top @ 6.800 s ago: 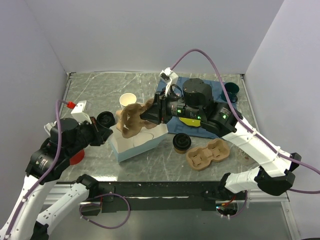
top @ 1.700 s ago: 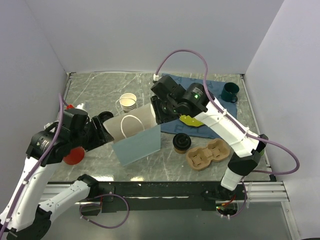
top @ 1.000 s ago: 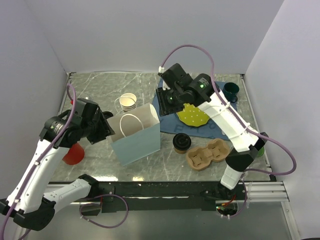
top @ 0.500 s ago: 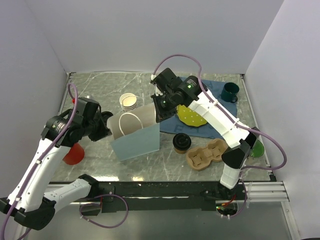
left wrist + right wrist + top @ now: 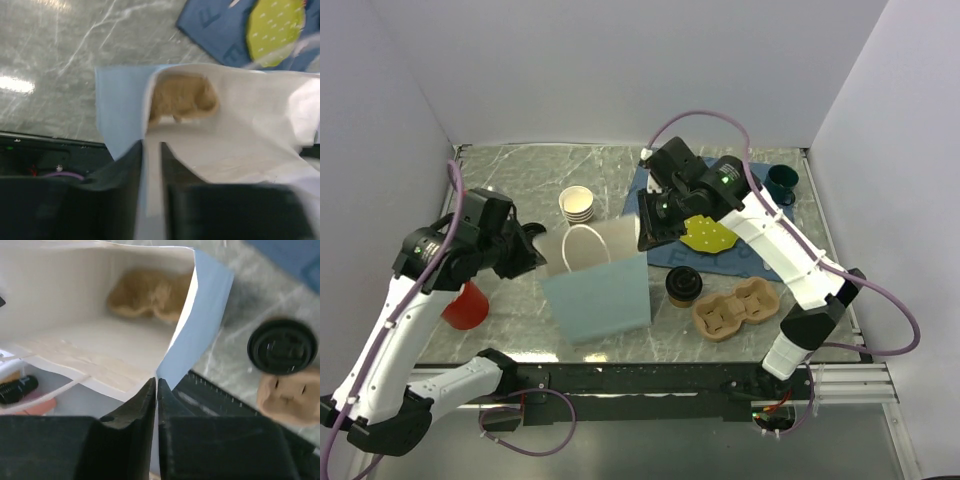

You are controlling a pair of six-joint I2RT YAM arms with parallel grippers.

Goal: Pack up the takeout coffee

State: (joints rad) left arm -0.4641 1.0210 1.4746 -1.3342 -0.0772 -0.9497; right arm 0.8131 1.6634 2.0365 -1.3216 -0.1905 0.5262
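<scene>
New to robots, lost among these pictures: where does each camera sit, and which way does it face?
Top external: fixed above and behind, looking down on the table; both arms flank the paper bag.
Left wrist: on the left arm, facing into the bag; left jaws are slightly open around its rim.
Right wrist: same from the opposite side; right jaws pinch the rim, takeout coffee beside.
Both wrist views share the brown carrier inside.

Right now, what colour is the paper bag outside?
Light blue; the bag shows best in the top external view.

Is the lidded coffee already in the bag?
No, the takeout coffee stands on the table beside the blue bag, near the loose cardboard carrier.
</scene>
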